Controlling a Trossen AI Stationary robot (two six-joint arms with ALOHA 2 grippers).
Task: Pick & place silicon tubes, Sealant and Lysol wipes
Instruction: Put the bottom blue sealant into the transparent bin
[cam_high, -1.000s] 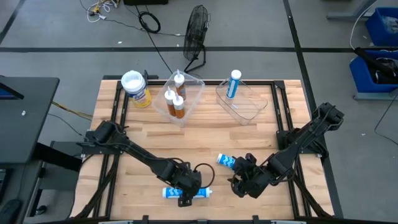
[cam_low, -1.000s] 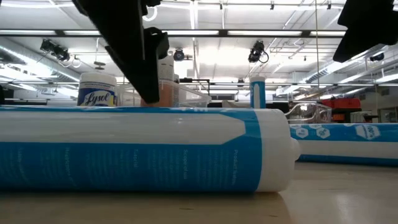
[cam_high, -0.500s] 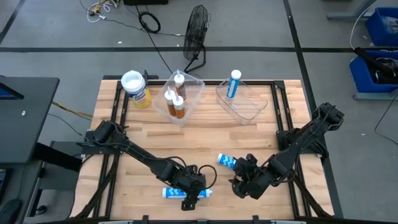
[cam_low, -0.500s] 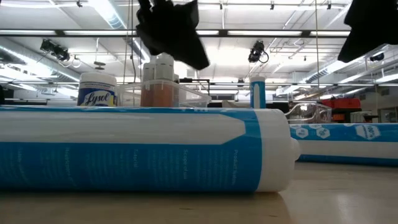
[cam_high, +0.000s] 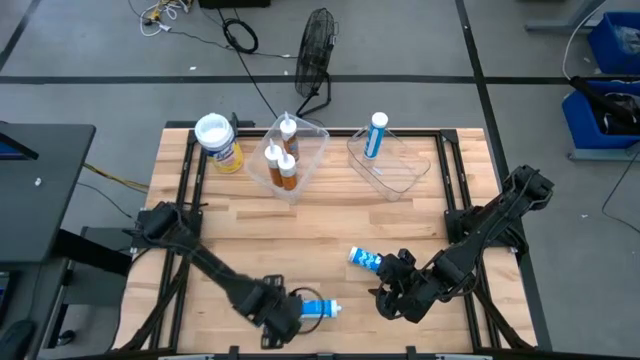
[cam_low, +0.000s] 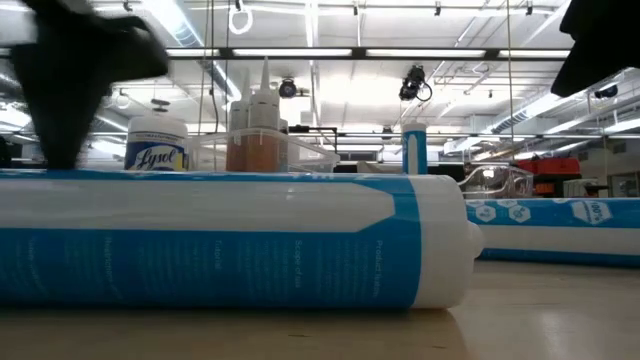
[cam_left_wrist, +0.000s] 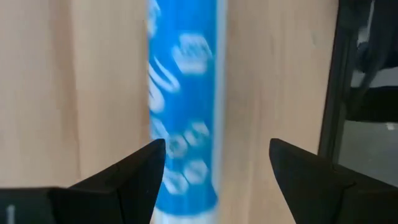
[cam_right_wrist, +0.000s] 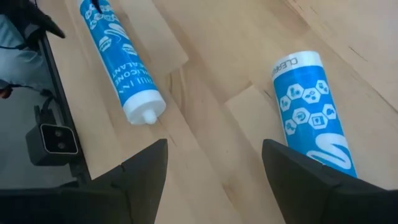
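Note:
A blue-and-white sealant tube (cam_high: 315, 308) lies on its side by the table's near edge; it fills the low view (cam_low: 230, 240). My left gripper (cam_high: 273, 313) is open over the tube's left end. In the left wrist view (cam_left_wrist: 216, 146) its fingers stand on either side of the tube (cam_left_wrist: 183, 112). A second blue tube (cam_high: 364, 260) lies on its side right of centre. My right gripper (cam_high: 390, 297) is open and empty just near of it (cam_right_wrist: 214, 144). The yellow Lysol wipes canister (cam_high: 218, 141) stands upright at the far left. Orange-brown tubes (cam_high: 282, 160) stand in a clear bin.
A second clear bin (cam_high: 395, 170) at the far right holds one upright blue tube (cam_high: 375, 133). Dark rails run along the table's left and right sides. Bare wood lies in the middle (cam_high: 330, 220). A fan (cam_high: 317, 50) stands on the floor beyond the far edge.
My left gripper has swung from above the near tube's middle toward the table's left and near edge, and now hangs over the tube's left end. The tube has stayed where it was.

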